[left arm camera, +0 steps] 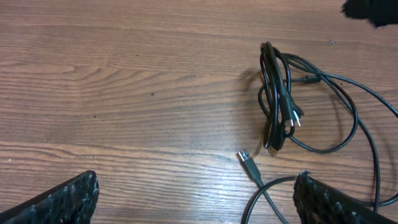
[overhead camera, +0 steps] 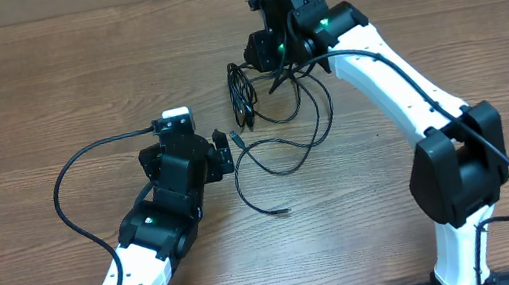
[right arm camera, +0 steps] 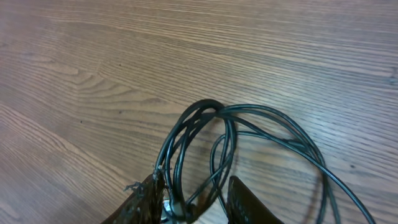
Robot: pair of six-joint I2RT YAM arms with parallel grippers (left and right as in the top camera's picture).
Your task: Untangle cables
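Observation:
The cables (overhead camera: 246, 98) are thin black cords on the wood table, a folded bundle with wider loops (overhead camera: 317, 118) and a loose strand ending in a plug (overhead camera: 284, 211). My right gripper (overhead camera: 267, 58) is at the bundle's far end. In the right wrist view its fingers (right arm camera: 193, 205) are partly open around several strands of the cables (right arm camera: 205, 124), which arch up from them. My left gripper (overhead camera: 223, 152) is open and empty just left of the cables. The left wrist view shows its fingers (left arm camera: 196, 200) wide apart, the bundle (left arm camera: 273, 99) ahead, and a plug (left arm camera: 245, 156) on a strand between the fingertips.
The left arm's thicker black wire (overhead camera: 68, 180) loops over the table at the left. The right arm (overhead camera: 407, 79) reaches in from the lower right. Bare wood table (overhead camera: 43, 83) surrounds the cables.

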